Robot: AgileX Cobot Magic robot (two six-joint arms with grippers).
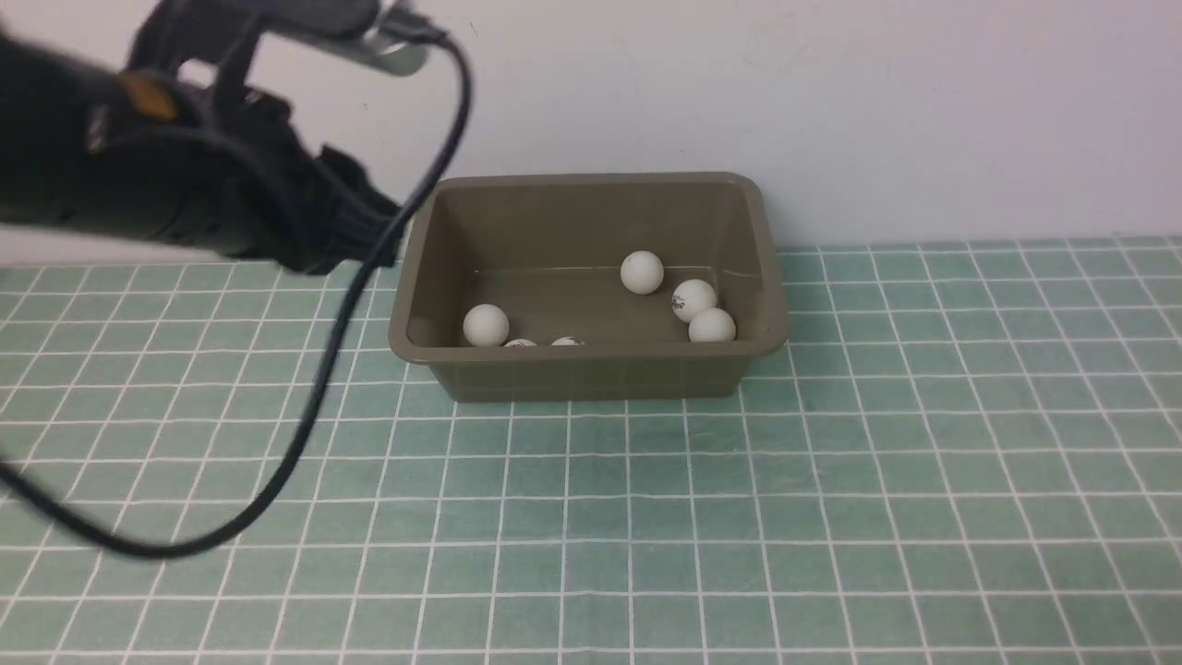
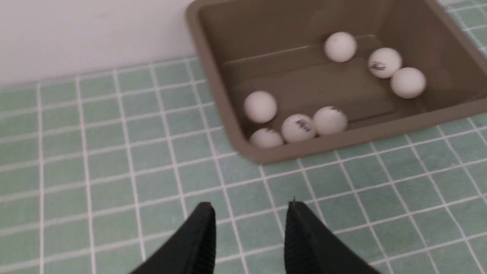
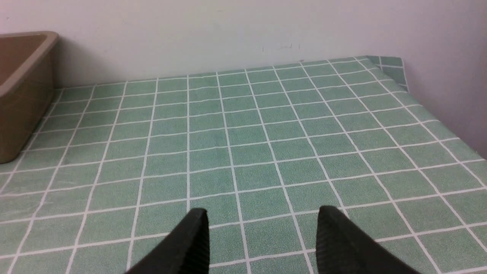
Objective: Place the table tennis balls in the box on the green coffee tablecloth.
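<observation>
The olive-brown box (image 1: 591, 374) stands on the green coffee tablecloth (image 1: 739, 517) by the back wall. Several white table tennis balls lie inside it: one cluster (image 2: 384, 62) toward the right end, another (image 2: 298, 127) against the near wall. My left arm (image 1: 185, 185) hangs above the cloth, left of the box. The left gripper (image 2: 249, 205) has its fingers a little apart, with only cloth showing between them. Over bare cloth right of the box (image 3: 23, 95), the right gripper (image 3: 262, 211) is also apart and empty. It is out of the front view.
A pale wall runs directly behind the box. A black cable (image 1: 314, 406) hangs in a loop from my left arm above the cloth. The cloth's far right corner (image 3: 392, 66) meets a side wall.
</observation>
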